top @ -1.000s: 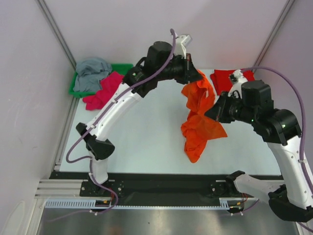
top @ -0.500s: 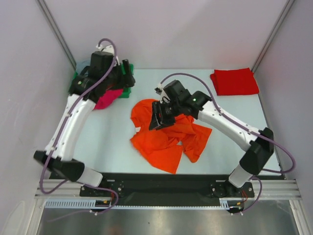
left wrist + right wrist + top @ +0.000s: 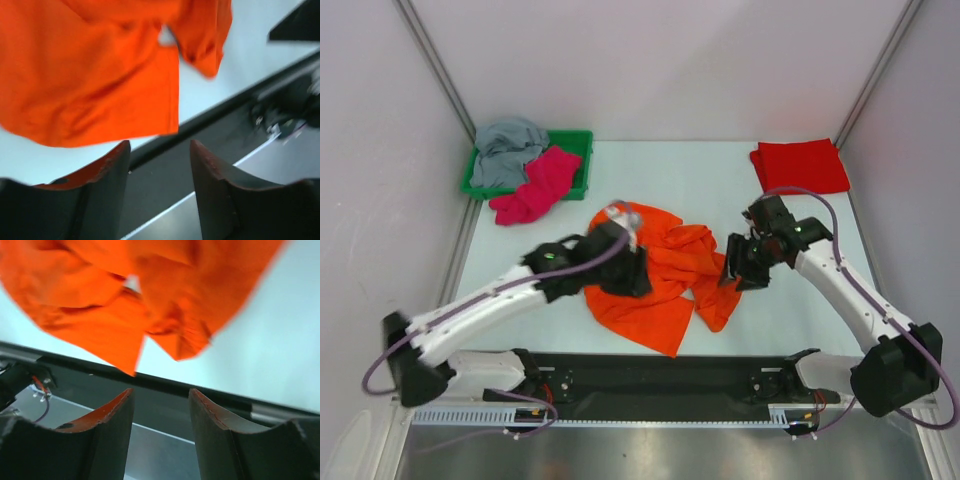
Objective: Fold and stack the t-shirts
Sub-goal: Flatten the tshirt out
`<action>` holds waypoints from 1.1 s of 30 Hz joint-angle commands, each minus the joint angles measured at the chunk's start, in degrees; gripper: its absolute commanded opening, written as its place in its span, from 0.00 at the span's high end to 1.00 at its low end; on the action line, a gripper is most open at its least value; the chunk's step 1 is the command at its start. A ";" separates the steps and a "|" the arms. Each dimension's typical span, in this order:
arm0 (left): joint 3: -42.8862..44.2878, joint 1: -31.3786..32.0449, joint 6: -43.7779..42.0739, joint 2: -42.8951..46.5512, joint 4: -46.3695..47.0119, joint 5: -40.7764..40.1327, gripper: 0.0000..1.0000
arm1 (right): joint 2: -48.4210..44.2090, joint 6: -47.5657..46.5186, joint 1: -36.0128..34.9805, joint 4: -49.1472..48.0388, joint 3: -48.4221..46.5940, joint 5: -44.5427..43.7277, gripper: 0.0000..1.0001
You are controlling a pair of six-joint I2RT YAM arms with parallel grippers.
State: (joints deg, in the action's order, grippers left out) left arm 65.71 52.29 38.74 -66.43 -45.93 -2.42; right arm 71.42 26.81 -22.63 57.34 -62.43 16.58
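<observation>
The bright orange t-shirt lies crumpled in the middle of the table. My left gripper hovers over its left part, open and empty; in the left wrist view the gripper has nothing between its fingers, and the orange cloth lies beyond the tips. My right gripper is at the shirt's right edge, also open and empty, with the orange cloth ahead of it. A red t-shirt lies folded at the back right. A grey t-shirt and a magenta pink one sit bunched at the back left.
The green plastic tray at the back left holds the grey shirt, and the pink one spills over its front rim. A black rail runs along the table's near edge. Metal frame posts rise at both back corners.
A second ago both grippers held the orange shirt up in the air. They have let go, the shirt has dropped into a crumpled heap, and both grippers are now moving above the table.
</observation>
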 commanded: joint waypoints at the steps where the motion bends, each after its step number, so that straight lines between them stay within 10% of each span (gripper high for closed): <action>1: -0.33 11.39 4.59 -7.02 3.31 -4.87 0.49 | -5.57 -1.32 5.21 3.21 4.41 -1.03 0.47; 16: 5.30 24.08 7.22 -34.27 9.72 -5.41 0.61 | -14.55 0.61 8.75 9.63 6.54 -3.22 0.48; 33: 5.48 26.10 9.25 -36.58 6.91 -12.70 0.65 | -17.54 0.70 8.75 8.84 10.93 -1.29 0.48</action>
State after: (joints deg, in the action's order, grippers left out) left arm 70.19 78.00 46.35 -105.91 -38.11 -12.10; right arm 54.81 26.96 -14.11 66.15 -52.23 14.46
